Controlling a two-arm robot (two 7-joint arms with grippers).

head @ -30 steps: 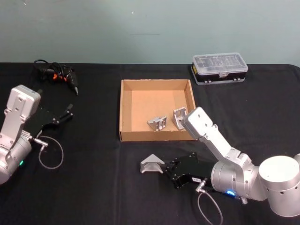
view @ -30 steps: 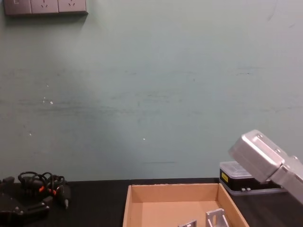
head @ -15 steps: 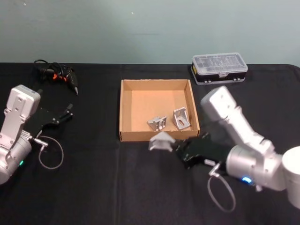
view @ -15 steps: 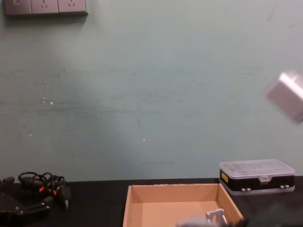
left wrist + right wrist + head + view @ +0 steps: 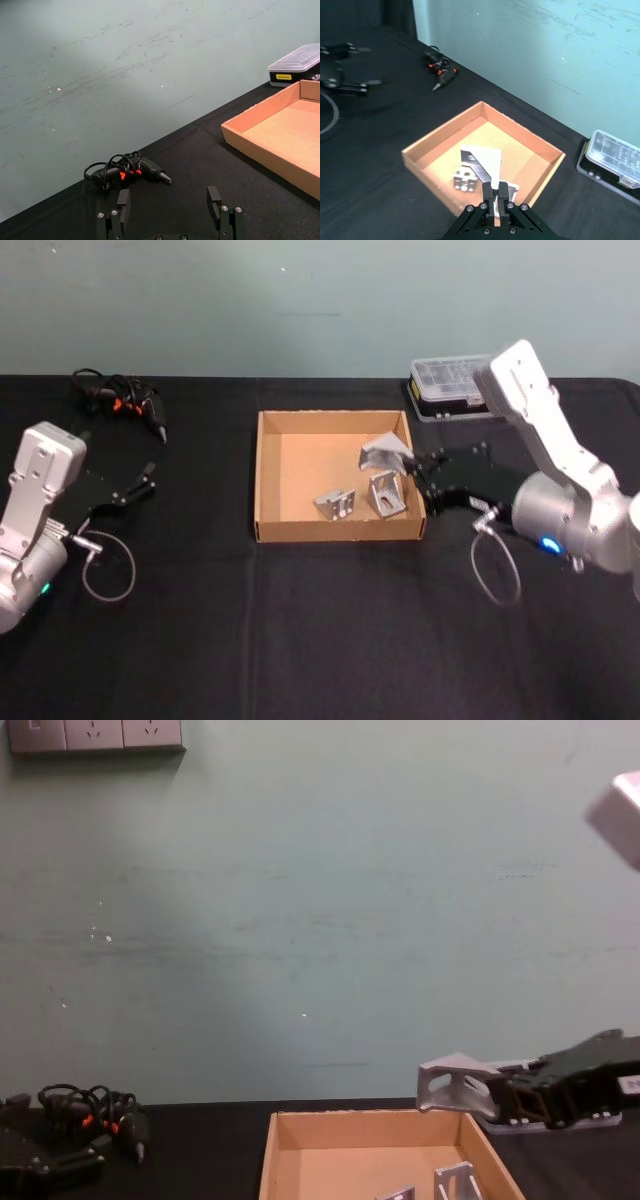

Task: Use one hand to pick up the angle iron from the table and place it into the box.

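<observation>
My right gripper is shut on a silver angle iron and holds it in the air above the right side of the tan cardboard box. In the chest view the angle iron hangs clear above the box, with the right gripper reaching in from the right. The right wrist view looks down past the gripper and the held angle iron into the box. Two more angle irons lie inside. My left gripper rests open at the table's left.
A black case with a clear lid stands behind the box on the right, partly behind my right arm. At the back left lies a black tool with a coiled cable. A cable loop hangs by the left arm.
My right gripper lifted the angle iron off the table in front of the box and carried it up and back over the box's right side. The left arm stayed still.
</observation>
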